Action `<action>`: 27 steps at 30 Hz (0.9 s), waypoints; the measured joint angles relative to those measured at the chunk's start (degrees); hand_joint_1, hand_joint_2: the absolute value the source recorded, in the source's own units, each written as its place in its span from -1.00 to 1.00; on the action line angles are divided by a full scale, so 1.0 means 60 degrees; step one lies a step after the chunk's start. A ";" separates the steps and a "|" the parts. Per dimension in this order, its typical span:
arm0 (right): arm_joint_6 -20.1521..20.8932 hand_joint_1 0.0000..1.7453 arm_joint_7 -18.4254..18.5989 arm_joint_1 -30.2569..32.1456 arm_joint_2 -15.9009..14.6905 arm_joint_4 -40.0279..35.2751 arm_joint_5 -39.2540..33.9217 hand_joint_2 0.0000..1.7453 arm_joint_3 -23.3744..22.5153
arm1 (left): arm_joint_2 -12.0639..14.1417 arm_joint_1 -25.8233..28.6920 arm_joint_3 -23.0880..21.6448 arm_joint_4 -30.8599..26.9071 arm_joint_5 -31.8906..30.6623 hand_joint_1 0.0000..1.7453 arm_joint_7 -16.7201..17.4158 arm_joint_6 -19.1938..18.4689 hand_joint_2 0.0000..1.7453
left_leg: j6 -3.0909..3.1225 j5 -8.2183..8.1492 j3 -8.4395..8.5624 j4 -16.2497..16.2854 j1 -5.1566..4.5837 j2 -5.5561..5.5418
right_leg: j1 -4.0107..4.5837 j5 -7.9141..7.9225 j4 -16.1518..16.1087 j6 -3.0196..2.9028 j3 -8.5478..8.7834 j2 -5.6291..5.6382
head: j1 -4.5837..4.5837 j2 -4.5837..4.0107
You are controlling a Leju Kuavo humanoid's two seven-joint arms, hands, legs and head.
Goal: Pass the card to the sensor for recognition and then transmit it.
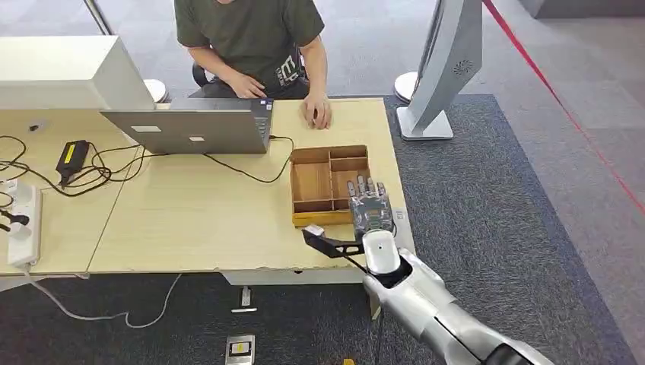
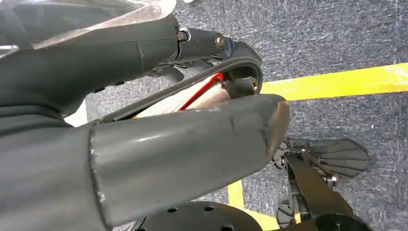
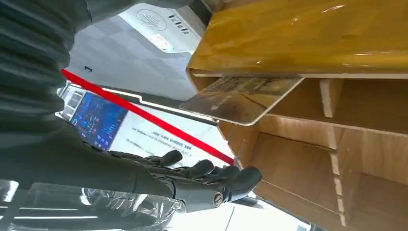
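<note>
A wooden tray [image 1: 329,154] with several compartments stands near the table's right edge. My right hand [image 1: 370,204] hovers over its near right part, fingers [image 3: 202,173] stretched out flat and holding nothing. In the right wrist view a glossy card [image 3: 240,98] lies tilted in a compartment, one end against the tray's yellowish rim [image 3: 308,38], apart from my fingers. A small white device [image 1: 399,217] sits at the table edge beside the hand; it appears as the white device [image 3: 159,24] with a logo. My left hand [image 2: 183,144] hangs over the carpet, thumb and fingers apart.
A person sits across the table, one hand [image 1: 316,112] resting on it just beyond the tray. A grey laptop [image 1: 190,125] stands left of the tray, with cables and a power strip [image 1: 23,220] further left. A white stand [image 1: 441,68] rises off the table's right corner.
</note>
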 joint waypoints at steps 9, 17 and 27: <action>0.0029 -1.00 -0.0022 0.0006 -0.0113 -0.0004 0.0029 1.00 -0.0025 | 0.0000 0.0000 0.0000 0.0000 -0.0062 -1.00 0.0000 -0.0040 -1.00 | 0.0000 0.0000 0.0001 0.0000 0.0000 0.0000 | 0.0000 0.0000 0.0001 0.0000 0.0000 0.0000 | -0.0004 0.0000; -0.0029 1.00 -0.0430 -0.0005 -0.0088 0.0025 -0.0491 1.00 -0.0036 | 0.0000 -0.0001 0.0000 0.0000 -0.0007 -1.00 0.0033 -0.0044 -1.00 | 0.0000 0.0000 0.0000 0.0000 0.0001 0.0000 | 0.0001 0.0000 0.0001 0.0000 0.0001 0.0000 | -0.0003 0.0000; -0.0044 1.00 -0.0601 -0.0046 0.0011 0.0029 -0.0670 1.00 -0.0022 | 0.0000 -0.0001 0.0000 0.0000 0.0007 -1.00 0.0058 -0.0076 -1.00 | -0.0001 0.0000 0.0001 0.0000 0.0001 0.0000 | 0.0001 0.0001 0.0002 -0.0001 0.0002 0.0000 | -0.0004 0.0000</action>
